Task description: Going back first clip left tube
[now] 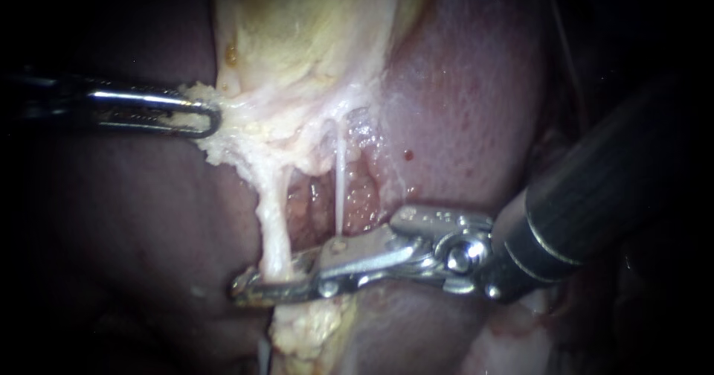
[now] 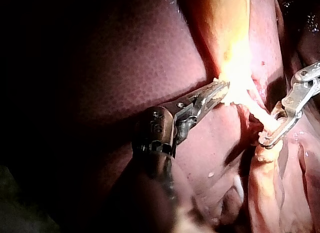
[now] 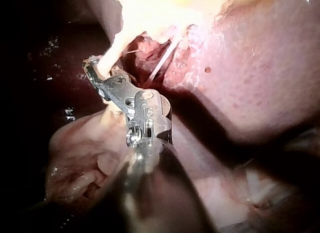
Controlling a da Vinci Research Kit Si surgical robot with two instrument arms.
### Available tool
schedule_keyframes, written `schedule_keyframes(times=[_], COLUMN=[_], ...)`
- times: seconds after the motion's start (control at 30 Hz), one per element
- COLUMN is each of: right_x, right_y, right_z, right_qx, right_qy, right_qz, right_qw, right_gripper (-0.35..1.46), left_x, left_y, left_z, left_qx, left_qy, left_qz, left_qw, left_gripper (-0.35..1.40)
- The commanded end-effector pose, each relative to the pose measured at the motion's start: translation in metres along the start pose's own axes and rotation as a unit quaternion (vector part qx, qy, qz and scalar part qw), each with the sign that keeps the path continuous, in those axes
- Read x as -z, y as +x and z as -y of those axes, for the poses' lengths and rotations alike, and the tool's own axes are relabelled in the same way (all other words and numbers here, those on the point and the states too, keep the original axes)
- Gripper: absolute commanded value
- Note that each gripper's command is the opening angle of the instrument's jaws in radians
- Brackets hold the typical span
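The pale left tube [image 1: 274, 219] runs down from the yellowish gallbladder [image 1: 312, 33]. My right instrument [image 1: 249, 282] comes in from the right, and its long metal jaws lie across the lower part of this tube, one on each side, closed against it. In the right wrist view the same jaws [image 3: 92, 68] hold the tube [image 3: 112, 53] near their tips. No clip can be made out on the tube. A thin white right tube [image 1: 341, 189] hangs just beside it. My left instrument [image 1: 208, 118] grips the gallbladder's pale lower edge and holds it to the left.
Dark red liver [image 1: 461, 107] lies around and behind the tubes. A fatty pale lump [image 1: 305, 330] sits below the right jaws. Raw pink tissue [image 1: 357, 196] shows between the two tubes.
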Motion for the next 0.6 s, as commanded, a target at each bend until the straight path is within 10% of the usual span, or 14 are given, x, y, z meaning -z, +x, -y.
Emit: schedule_keyframes(times=[0.03, 0.1, 0.27, 0.6], right_x=[0.0000, 0.0000, -0.0004, -0.0016], right_y=[-0.0001, -0.0001, 0.0000, -0.0005], right_z=[-0.0001, -0.0001, -0.0002, -0.0013], right_qx=[-0.001, -0.001, 0.000, 0.034], right_qy=[0.000, 0.008, 0.015, 0.014], right_qz=[0.000, 0.007, 0.009, 0.005], right_qw=[1.0000, 0.9999, 0.9998, 0.9993], right_gripper=[-0.35, -0.35, 0.41, 0.49], left_x=[0.0000, 0.0000, 0.0000, 0.0000], left_y=[0.0000, 0.0000, 0.0000, 0.0000], left_z=[0.0000, 0.0000, 0.0000, 0.0000], left_qx=[0.000, 0.000, 0.000, 0.000], left_qy=[0.000, 0.000, 0.000, 0.000], left_qz=[0.000, 0.000, 0.000, 0.000], left_qw=[1.0000, 1.0000, 1.0000, 1.0000], left_gripper=[-0.35, -0.35, -0.35, -0.35])
